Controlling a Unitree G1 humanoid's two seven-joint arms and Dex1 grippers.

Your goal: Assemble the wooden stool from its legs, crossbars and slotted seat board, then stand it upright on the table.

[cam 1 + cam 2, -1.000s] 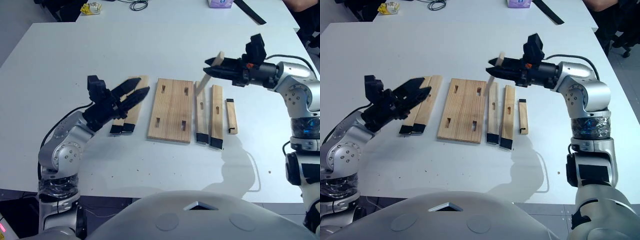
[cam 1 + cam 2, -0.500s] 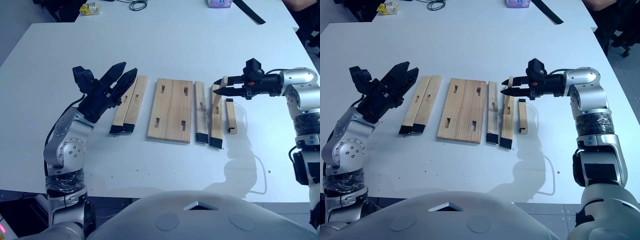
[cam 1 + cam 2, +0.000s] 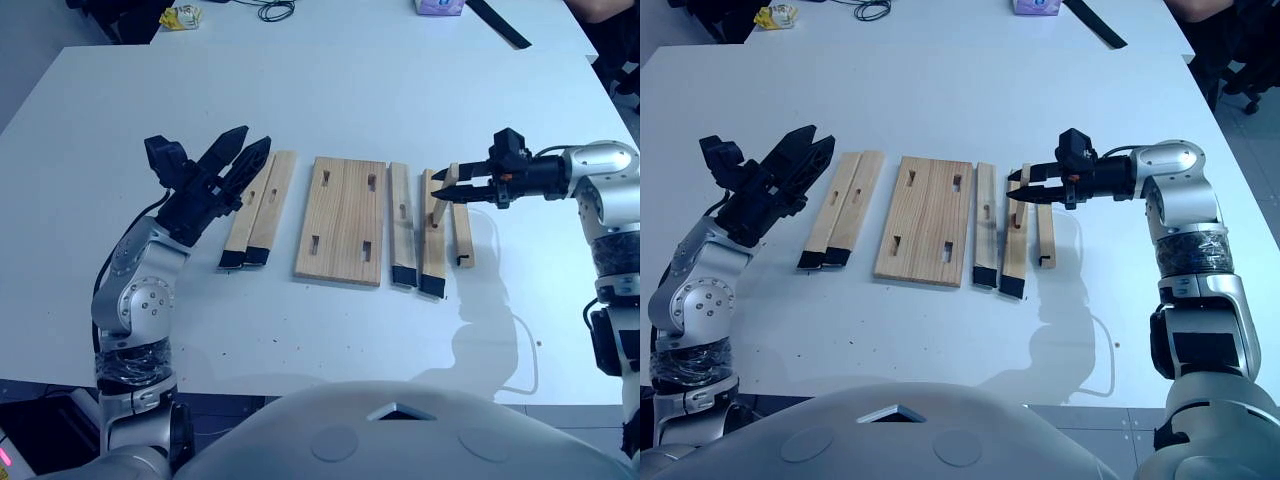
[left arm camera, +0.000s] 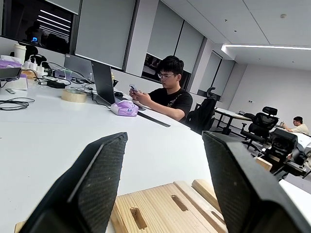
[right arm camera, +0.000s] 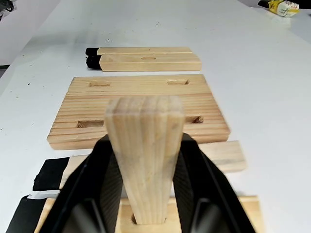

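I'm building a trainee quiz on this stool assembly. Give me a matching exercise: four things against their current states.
1 seat board
2 left gripper
3 held crossbar
4 loose crossbar

A open, empty
B lying flat at the row's right end
C flat, with legs either side
D upright in one leg's slot, clamped by right gripper

Pairs: 1-C, 2-A, 3-D, 4-B

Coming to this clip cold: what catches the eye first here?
The right gripper, shut on a short crossbar, holds it nearly upright with its lower end in the slot of a leg lying right of the seat board. The left gripper hovers open by the far ends of two more legs left of the board.
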